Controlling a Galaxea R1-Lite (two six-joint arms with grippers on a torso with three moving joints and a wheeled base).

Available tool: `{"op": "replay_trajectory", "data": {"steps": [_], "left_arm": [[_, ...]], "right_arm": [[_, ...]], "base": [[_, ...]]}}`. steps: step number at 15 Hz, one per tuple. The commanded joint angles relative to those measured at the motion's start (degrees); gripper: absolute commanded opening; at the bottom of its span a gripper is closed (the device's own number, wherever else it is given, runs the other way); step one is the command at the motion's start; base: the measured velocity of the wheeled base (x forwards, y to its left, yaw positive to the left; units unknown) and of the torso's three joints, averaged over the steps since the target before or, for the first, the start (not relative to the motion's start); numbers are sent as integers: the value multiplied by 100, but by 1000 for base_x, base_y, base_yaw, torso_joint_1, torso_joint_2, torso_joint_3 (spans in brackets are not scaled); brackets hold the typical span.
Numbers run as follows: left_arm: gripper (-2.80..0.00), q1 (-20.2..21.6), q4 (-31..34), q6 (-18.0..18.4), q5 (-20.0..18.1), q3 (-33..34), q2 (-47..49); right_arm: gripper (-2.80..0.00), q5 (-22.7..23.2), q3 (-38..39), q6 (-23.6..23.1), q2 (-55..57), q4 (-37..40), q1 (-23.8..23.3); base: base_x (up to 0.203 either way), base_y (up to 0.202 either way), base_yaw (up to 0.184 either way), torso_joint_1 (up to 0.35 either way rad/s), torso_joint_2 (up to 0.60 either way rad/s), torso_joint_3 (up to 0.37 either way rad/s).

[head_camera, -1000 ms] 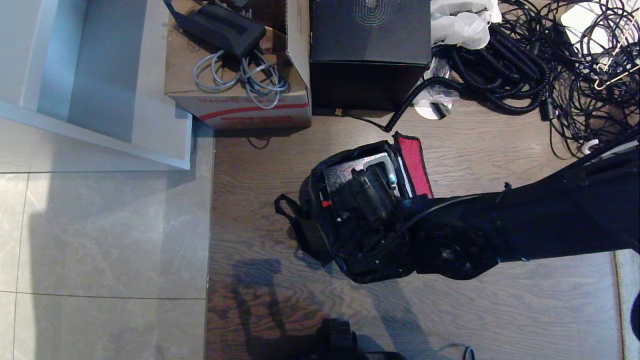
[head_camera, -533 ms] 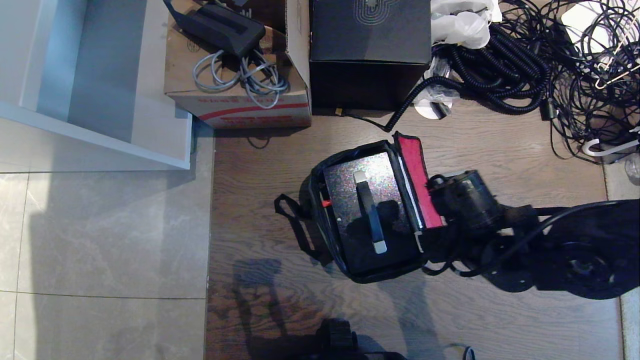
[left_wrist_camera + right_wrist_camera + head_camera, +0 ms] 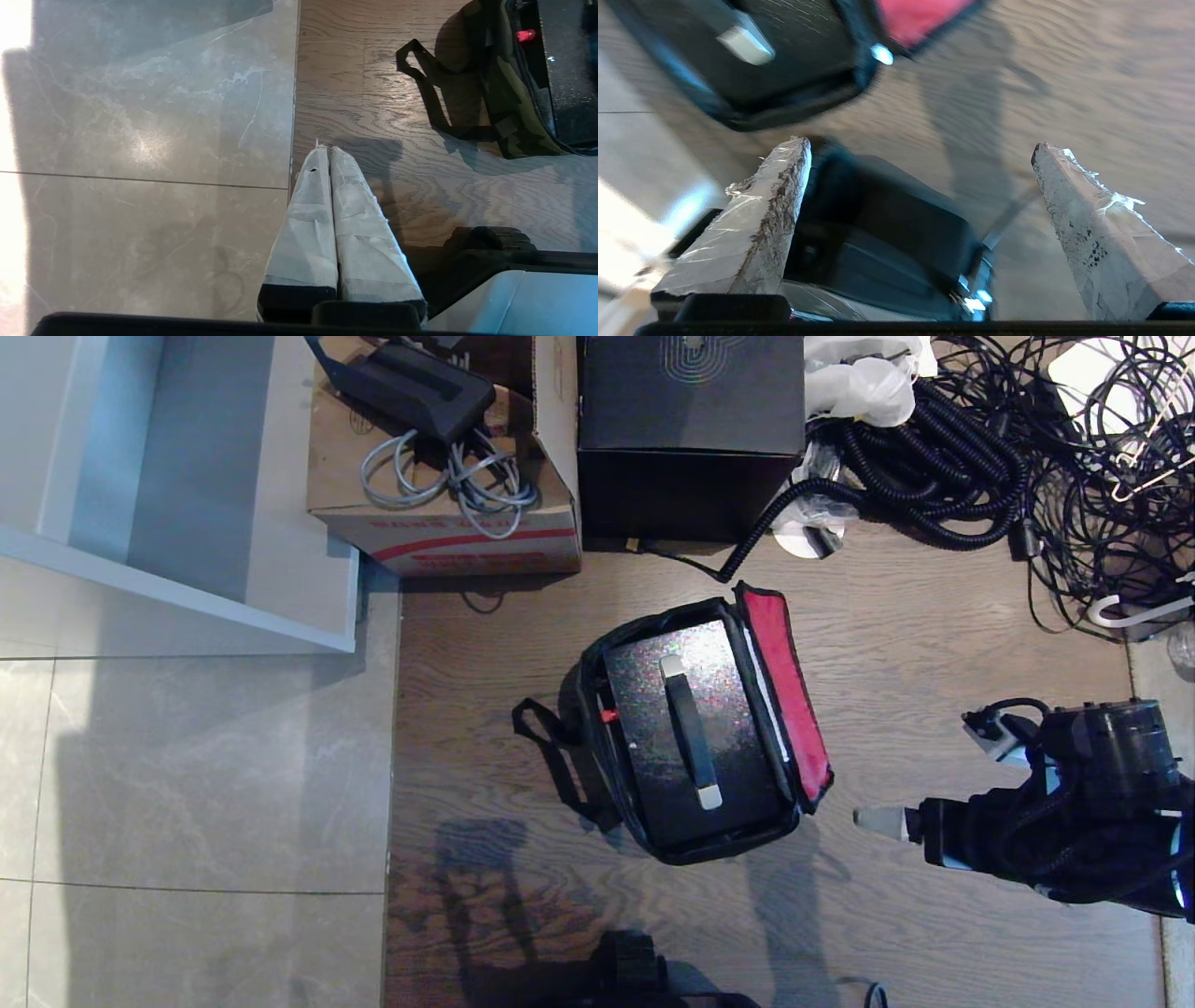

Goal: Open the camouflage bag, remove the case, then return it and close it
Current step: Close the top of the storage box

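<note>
Case (image 3: pixel 695 728) sits in open bag (image 3: pixel 597 747); right gripper (image 3: pixel 924 779) beside it, spread wide, empty. Next: close red lid (image 3: pixel 789 695).

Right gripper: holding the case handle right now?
No. In the head view the right gripper stands open and empty over the wood floor, beside the camouflage bag, while the case sits untouched inside it.

Black cabled right arm (image 3: pixel 1074 821); both end effectors carry white tape-wrapped fingers (image 3: pixel 752 233).
</note>
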Motion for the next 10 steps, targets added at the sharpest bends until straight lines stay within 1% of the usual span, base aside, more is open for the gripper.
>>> {"op": "replay_trajectory", "data": {"steps": [1,3,5,6,7,8,10], "left_arm": [[-280,1,-1,-4,0,0,-2],[-280,1,-1,-4,0,0,-2],[-280,1,-1,-4,8,0,-2],[-280,1,-1,-4,7,0,-2],[-280,1,-1,-4,8,0,-2],[-280,1,-3,-4,0,0,-2],[-280,1,-1,-4,0,0,-2]], "right_arm": [[0,152,193,20,514,-279,-230],[0,111,117,-20,1047,-330,-381],[0,-299,-112,-197,1536,-357,-499],[0,-492,-211,-209,1713,-423,-538],[0,-524,-344,7,1909,-520,-551],[0,-520,-437,562,2100,-575,-553],[0,-487,-839,1956,2586,-556,-530]], "base": [[0,0,0,0,0,0],[0,0,0,0,0,0],[0,0,0,0,0,0],[0,0,0,0,0,0],[0,0,0,0,0,0],[0,0,0,0,0,0],[0,0,0,0,0,0]]}}
